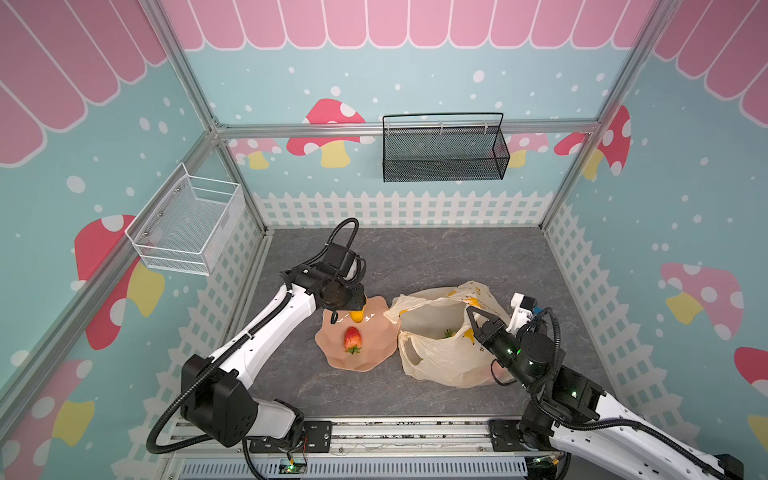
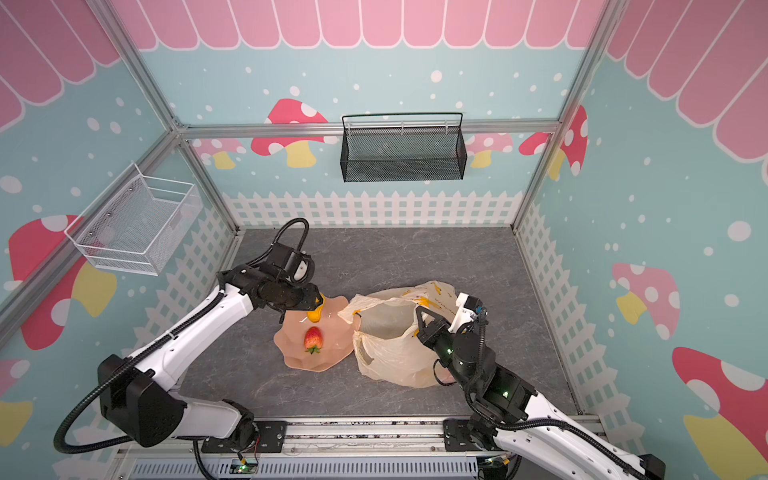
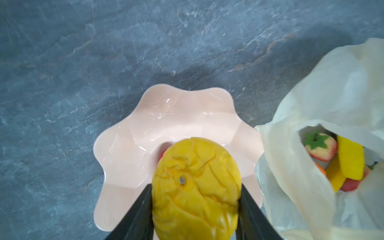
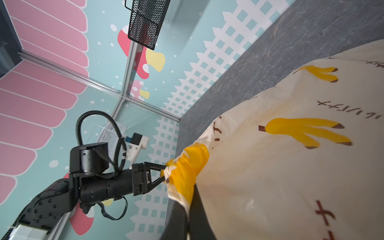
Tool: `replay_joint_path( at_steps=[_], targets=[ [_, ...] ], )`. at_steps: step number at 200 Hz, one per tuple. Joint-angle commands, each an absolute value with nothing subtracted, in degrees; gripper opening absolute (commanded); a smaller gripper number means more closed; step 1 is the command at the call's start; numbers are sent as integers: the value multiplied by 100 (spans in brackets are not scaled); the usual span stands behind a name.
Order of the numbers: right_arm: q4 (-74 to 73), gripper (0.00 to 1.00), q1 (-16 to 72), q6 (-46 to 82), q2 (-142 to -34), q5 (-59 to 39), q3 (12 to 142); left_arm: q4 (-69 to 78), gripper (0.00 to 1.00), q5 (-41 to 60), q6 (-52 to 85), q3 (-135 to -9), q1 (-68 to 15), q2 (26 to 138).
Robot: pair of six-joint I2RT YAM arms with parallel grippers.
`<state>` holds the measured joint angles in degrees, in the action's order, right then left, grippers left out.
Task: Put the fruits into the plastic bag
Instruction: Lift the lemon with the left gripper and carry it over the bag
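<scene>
My left gripper [image 3: 196,187] hangs over the far rim of the plate [image 1: 332,361], which sits near the middle of the tabletop [image 1: 415,257], a little toward its left edge. Its jaws stand about half open and are clamped on the yellow fruit [image 3: 195,207], biting across its narrow width. The skin is wrinkled and creased, so I judge the fruit soft and light. It gives under the jaws and should not slip, but a harder squeeze would only crush it. It looks lifted clear of the plate, though I cannot be sure from these views.

One strawberry [image 1: 352,338] lies on the plate, its leaves pointing to the near edge of the tabletop. It is small, light and tapering, so I would take it across the broad shoulder by the leaves, not at the tip.

Just right of the plate, touching or nearly so, the plastic bag [image 1: 436,361] slumps on the tabletop. It is thin, limp film, crinkly and probably slick, and it will not hold its mouth open alone. The left wrist view shows another strawberry [image 3: 321,147] and a banana [image 3: 351,160] inside it, among other pieces.

My right gripper [image 1: 471,311] has its jaws fully closed on the right side of the bag's rim, pinching the film and holding the mouth up. That rim is the place to hold. If I pull too hard, the film may stretch or slide out.
</scene>
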<state>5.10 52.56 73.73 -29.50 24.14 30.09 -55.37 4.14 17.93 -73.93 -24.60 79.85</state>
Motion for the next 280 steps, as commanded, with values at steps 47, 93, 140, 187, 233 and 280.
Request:
replay_joint_path(
  at_steps=[47, 93, 140, 187, 233, 280],
  targets=[
    [553, 0, 5272, 7339, -2918, 2468, 3196, -5438, 33, 1127, 761, -7910, -2463, 7544],
    [588, 0, 5267, 7312, -2920, 2468, 3249, -5415, 33, 1304, 641, -7909, -2530, 7447],
    [589, 0, 5271, 7300, -2952, 2428, 3265, -5168, 34, 1186, -342, -7848, -3437, 7147],
    [570, 0, 5272, 7296, -2988, 2411, 3273, -4609, 34, 1476, -1567, -7387, -4373, 6712],
    [560, 0, 5266, 7295, -3006, 2416, 3278, -4114, 33, 1252, -2187, -6987, -4882, 6632],
    [535, 0, 5273, 7282, -3089, 2391, 3303, -4006, 33, 1192, -2539, -7105, -4931, 7206]
  ],
)
